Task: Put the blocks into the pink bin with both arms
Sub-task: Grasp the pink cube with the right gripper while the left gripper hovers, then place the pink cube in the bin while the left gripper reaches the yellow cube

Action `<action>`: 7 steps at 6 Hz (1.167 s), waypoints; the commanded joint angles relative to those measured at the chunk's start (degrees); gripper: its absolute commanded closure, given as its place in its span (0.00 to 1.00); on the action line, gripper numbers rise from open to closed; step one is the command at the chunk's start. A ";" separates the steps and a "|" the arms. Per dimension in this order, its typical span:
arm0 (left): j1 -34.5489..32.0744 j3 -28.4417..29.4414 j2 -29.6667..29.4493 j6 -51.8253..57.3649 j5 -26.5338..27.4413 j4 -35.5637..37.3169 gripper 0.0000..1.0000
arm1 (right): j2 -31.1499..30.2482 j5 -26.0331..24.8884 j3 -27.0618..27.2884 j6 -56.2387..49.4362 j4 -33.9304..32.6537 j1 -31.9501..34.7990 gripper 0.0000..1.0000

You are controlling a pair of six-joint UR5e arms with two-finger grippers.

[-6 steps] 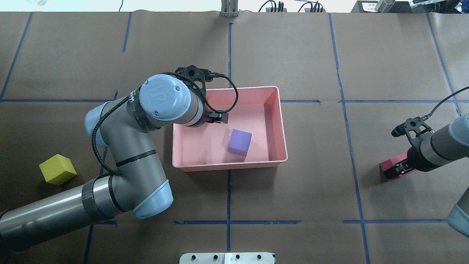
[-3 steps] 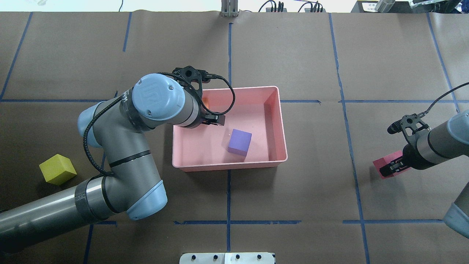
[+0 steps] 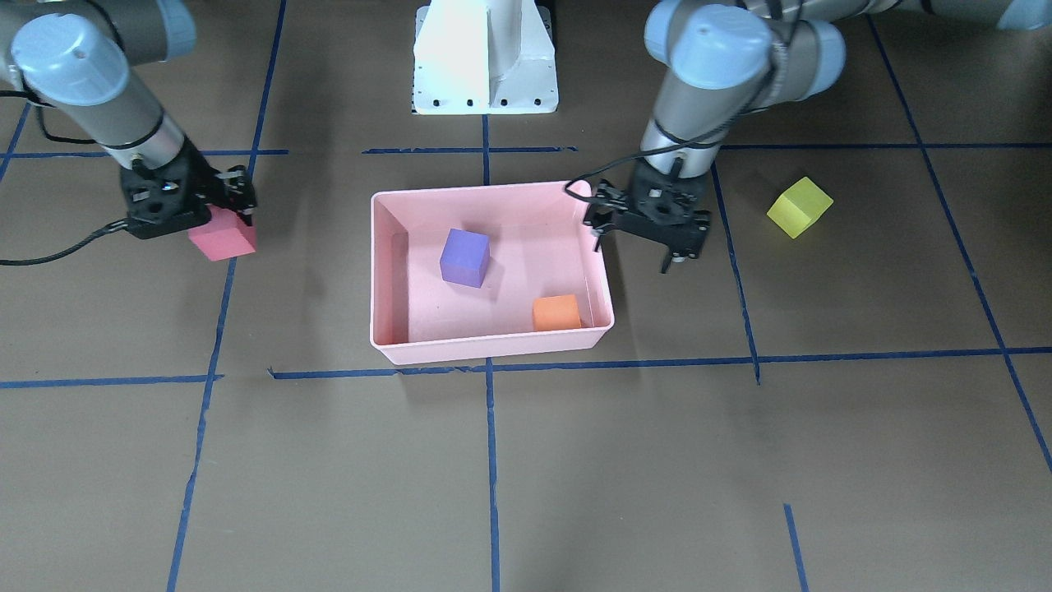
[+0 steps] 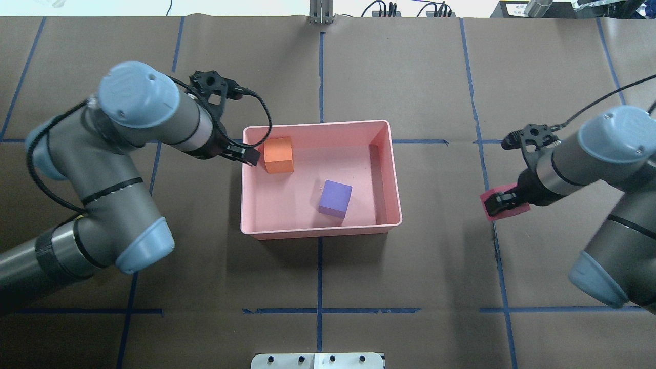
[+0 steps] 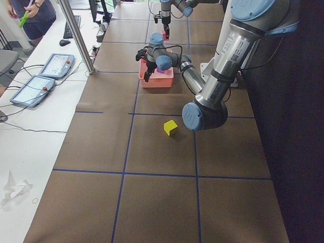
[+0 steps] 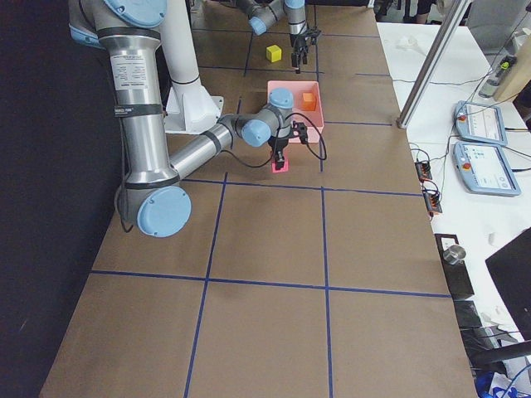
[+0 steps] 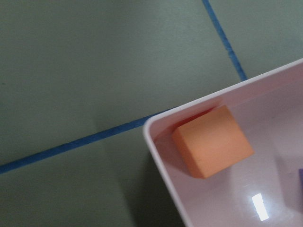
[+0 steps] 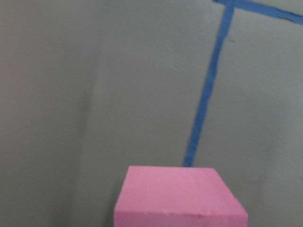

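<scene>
The pink bin [image 4: 320, 233] sits mid-table and holds an orange block [image 4: 279, 155] in its far-left corner and a purple block [image 4: 335, 199] near the middle. Both also show in the front view, orange [image 3: 556, 312] and purple [image 3: 464, 257]. My left gripper [image 4: 242, 151] is open and empty, just outside the bin's left wall. My right gripper [image 4: 503, 203] is shut on the red-pink block [image 4: 491, 198], held above the table to the right of the bin. The yellow-green block [image 3: 799, 206] lies on the table on my left side, hidden by my left arm in the overhead view.
The white pedestal [image 3: 485, 57] stands at the table's near edge behind the bin. Blue tape lines cross the brown table cover. A metal post [image 5: 76, 35] and tablets [image 5: 43, 76] stand on the operators' side.
My left gripper has pulled back to the left out of the bin, leaving the orange block in its corner. My right gripper has carried the red-pink block left toward the bin.
</scene>
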 commanded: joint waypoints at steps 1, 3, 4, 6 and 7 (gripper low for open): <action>-9.08 -3.02 11.31 17.12 -6.82 -1.54 0.00 | 16.63 -0.06 -2.65 10.82 -12.35 -1.49 0.76; -11.42 -3.12 24.93 21.50 -8.62 -16.30 0.00 | 28.68 -0.76 -12.37 23.75 -12.12 -4.39 0.72; -11.16 -1.90 27.87 21.42 -7.75 -21.45 0.00 | 31.79 -2.25 -16.52 25.37 -11.95 -5.53 0.01; -9.85 -2.15 32.96 21.59 -8.18 -30.04 0.00 | 31.12 -3.67 -16.12 24.86 -10.45 -5.89 0.00; -6.70 -2.06 36.73 22.12 -7.84 -36.38 0.00 | 30.77 -3.75 -16.12 24.86 -10.36 -5.89 0.00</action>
